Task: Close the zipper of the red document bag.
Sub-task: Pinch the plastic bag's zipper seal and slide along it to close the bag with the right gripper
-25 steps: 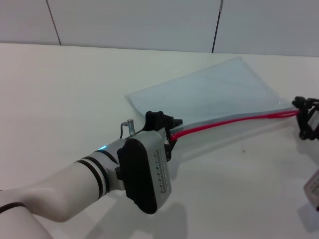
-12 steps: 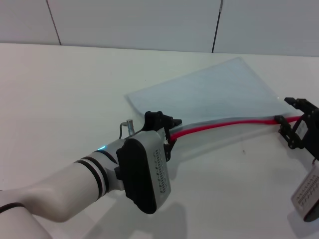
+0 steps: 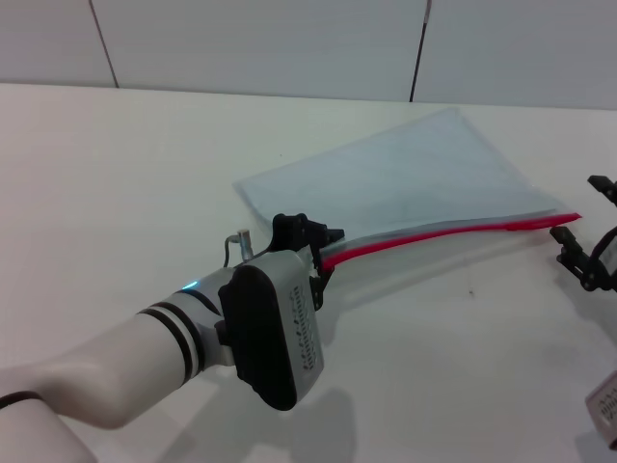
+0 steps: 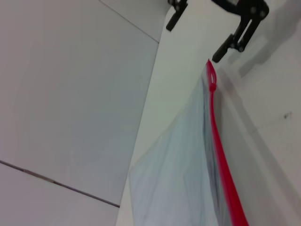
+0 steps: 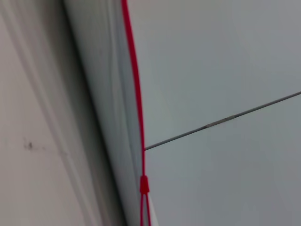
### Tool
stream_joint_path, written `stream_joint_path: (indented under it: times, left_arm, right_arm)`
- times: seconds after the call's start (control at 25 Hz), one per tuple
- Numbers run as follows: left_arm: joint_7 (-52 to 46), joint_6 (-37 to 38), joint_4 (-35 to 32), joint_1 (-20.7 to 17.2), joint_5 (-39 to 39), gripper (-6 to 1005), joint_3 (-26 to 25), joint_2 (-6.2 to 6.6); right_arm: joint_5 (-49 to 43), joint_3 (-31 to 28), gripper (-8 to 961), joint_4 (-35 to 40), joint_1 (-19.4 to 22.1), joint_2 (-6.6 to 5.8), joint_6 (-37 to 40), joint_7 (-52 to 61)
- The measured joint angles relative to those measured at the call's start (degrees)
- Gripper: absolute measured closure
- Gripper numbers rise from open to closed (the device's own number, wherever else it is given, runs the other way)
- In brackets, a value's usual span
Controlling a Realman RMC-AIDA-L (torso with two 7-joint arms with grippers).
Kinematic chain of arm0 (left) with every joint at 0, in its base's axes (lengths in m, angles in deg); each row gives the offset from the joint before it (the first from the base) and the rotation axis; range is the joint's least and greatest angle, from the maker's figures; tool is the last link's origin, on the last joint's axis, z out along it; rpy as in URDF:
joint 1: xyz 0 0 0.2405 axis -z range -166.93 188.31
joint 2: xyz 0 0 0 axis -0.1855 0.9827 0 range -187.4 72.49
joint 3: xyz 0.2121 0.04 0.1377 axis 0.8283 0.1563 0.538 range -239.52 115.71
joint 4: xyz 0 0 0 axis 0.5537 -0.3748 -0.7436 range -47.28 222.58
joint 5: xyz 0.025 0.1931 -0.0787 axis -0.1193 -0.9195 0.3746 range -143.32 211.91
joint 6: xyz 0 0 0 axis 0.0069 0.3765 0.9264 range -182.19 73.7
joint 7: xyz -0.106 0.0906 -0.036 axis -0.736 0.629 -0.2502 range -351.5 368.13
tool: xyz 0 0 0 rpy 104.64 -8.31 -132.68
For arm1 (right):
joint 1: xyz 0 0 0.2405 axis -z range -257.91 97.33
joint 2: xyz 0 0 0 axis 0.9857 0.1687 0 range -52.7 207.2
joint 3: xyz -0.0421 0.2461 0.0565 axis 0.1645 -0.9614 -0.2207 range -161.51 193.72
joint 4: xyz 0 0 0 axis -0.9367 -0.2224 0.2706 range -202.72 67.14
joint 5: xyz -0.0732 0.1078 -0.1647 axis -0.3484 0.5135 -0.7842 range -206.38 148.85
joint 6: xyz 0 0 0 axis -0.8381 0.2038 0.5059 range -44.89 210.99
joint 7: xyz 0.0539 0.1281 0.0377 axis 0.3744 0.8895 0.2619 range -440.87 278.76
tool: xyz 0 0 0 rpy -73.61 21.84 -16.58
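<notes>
Head view: the right gripper, at the right edge of the frame, now stands with its fingers spread and empty, just clear of the far tip of the zipper. Half a second earlier it sat over that tip. The red strip still splits into two strands at its far end, so the closing stroke is judged incomplete. The left gripper, centre frame, stays clamped on the near corner of the red document bag, which lies on the table.

Left wrist view: the zipper runs up to its tip, with the right gripper open just beyond it.

Right wrist view: the zipper shows a small slider near the lower edge.
</notes>
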Motion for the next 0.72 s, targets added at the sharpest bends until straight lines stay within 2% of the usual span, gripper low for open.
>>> stream_joint_path:
  times: [0.08, 0.32, 0.72]
  left_arm:
    - [0.01, -0.01, 0.00, -0.12, 0.00, 968, -0.04, 0.00]
    - [0.02, -0.24, 0.00, -0.04, -0.11, 969, -0.11, -0.06]
    - [0.02, -0.33, -0.04, 0.20, -0.26, 971, 0.44, -0.09]
  right_arm:
    - [-0.08, 0.24, 150, -0.12, 0.17, -0.03, 0.35, 0.00]
    - [-0.75, 2.12, 107, -1.70, -0.71, 0.19, -0.68, -0.46]
    - [-0.77, 3.79, 120, -3.20, -3.18, 0.33, -1.65, -0.57]
